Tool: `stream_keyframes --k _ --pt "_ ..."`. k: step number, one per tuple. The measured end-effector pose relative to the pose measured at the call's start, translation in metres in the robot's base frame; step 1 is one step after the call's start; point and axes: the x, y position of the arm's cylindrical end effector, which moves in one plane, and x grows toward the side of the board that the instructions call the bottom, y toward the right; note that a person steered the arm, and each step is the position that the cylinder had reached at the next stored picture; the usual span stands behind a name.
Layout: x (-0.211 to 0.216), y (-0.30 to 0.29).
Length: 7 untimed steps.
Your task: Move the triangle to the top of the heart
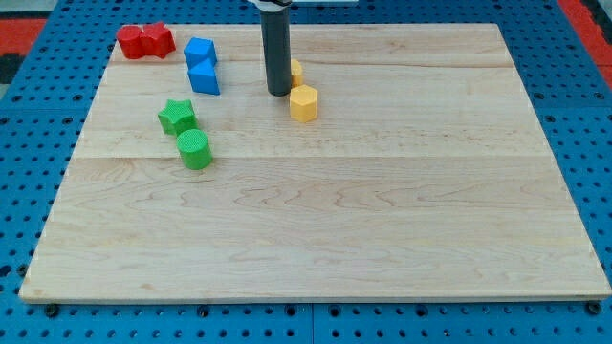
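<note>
Entry, one camera view. I am carrying no pincer. My arm is ending in a plain dark rod (277,48), so there is nothing to read as wide, narrow or holding.

My tip (278,94) is resting on the board (382,239), in its upper half, a little to the view's left of centre.

- A yellow hexagon (303,103) is sitting just beside the tip at 4 o'clock. I cannot tell if they are touching.
- A second yellow block (296,70) is peeking out from behind the rod at 1 o'clock. It is mostly hidden, so I am not reading its shape.
- The blue triangle (204,78) is lying near the tip at 9 o'clock, apart from it. I am reading the shape as wedge-like, not with certainty.
- A blue cube (199,51) is touching the triangle at its 12 o'clock.
- Two red blocks (145,41) are sitting pressed together at 10 o'clock from the tip, near the board's corner. Their shapes are not resolving.
- A green star (177,117) is lying at 7 o'clock from the triangle.
- A green cylinder (194,150) is standing just at 5 o'clock from the star.

I cannot tell which block is the heart.
</note>
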Motion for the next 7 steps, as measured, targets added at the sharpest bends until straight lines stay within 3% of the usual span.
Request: stream_keyframes --k 2,3,5,7 --pt "0.019 -0.106" --pt "0.000 -0.114" --pt "-0.035 -0.067" --pt "-0.040 -0.157"
